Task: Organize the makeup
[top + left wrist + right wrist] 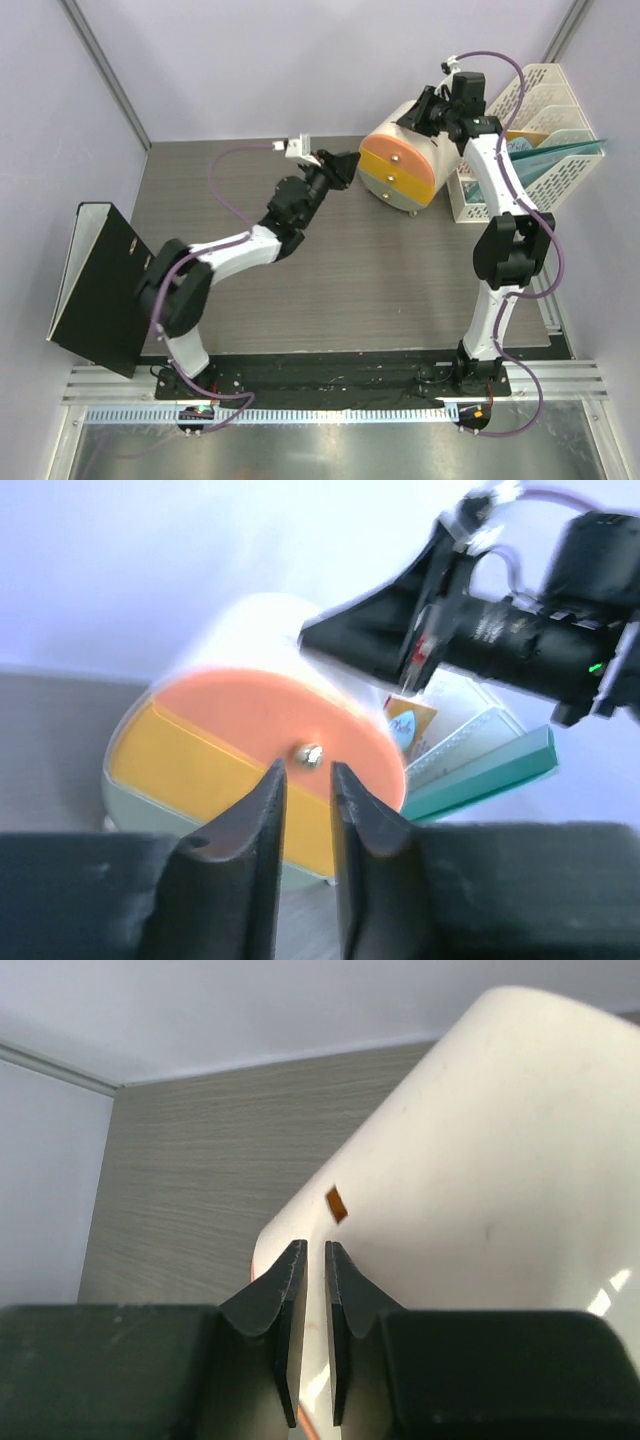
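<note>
None of the makeup shows in any view. The cream drum-shaped box lies on its side at the back of the table, its orange drawer and yellow drawer facing left. My left gripper is slightly open and empty. In the left wrist view its tips sit just short of the orange drawer's metal knob. My right gripper rests over the top of the box. In the right wrist view its jaws are nearly closed, empty, over the cream wall.
A white file rack holding a teal folder stands right of the box. A black binder lies at the table's left edge. The wood-grain tabletop stretches in front of the box.
</note>
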You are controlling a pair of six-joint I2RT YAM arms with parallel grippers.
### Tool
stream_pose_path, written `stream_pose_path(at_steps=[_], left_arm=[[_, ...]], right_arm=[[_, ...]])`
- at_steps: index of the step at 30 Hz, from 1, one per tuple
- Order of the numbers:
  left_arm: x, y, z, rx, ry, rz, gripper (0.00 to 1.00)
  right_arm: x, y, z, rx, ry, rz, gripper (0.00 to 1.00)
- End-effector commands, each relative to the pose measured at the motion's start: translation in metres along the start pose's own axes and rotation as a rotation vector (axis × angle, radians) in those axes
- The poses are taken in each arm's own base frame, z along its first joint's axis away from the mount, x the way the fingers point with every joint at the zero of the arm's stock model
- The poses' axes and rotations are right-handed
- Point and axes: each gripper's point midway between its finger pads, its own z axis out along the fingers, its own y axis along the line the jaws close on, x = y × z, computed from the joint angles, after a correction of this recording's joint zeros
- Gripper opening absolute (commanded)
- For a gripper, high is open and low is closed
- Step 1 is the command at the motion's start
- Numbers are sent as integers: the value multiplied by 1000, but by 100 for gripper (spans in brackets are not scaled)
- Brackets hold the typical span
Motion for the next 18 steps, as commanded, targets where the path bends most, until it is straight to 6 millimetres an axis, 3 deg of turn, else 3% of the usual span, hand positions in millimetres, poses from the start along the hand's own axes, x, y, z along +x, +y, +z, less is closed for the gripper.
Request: stream_pose_path(at_steps=[1,2,4,5,6,7,8,10,11,12,13,14,15,16,18], left_arm=[[-18,-14,-26,-26,246,288,38],[-8,4,-42,-98,339,327,53],[-17,9,-62,-141,375,352,68],[-8,30,-82,-218,440,373,85],[-17,28,-94,-231,444,382,95],[-17,37,-105,-270,466,392,100],[-8,50,-124,-313,532,406,100],[-9,58,-153,-354,595,411,100],[-5,64,-166,-369,626,406,100],[-3,63,-175,-374,647,376,100],[-5,61,-188,-375,674,359,100],[0,67,-199,-393,704,344,100],[4,67,-208,-395,729,325,100],[3,67,-219,-412,745,305,100],[10,76,-237,-457,780,287,100]], right_arm=[[14,6,-47,71,77,16,20],[12,18,-64,47,65,3,22],[14,33,-77,12,51,-20,25],[21,42,-94,-7,49,-35,27],[27,46,-100,-18,50,-47,28],[29,53,-107,-31,37,-61,31],[53,51,-106,-27,78,-57,32],[66,66,-125,-48,71,-112,37],[92,64,-125,-45,123,-117,40],[95,71,-140,-55,104,-146,43],[104,71,-145,-54,111,-154,47],[128,68,-149,-47,151,-157,48],[132,72,-163,-52,131,-173,49],[152,60,-167,-20,159,-167,53],[164,60,-185,-16,141,-172,58]])
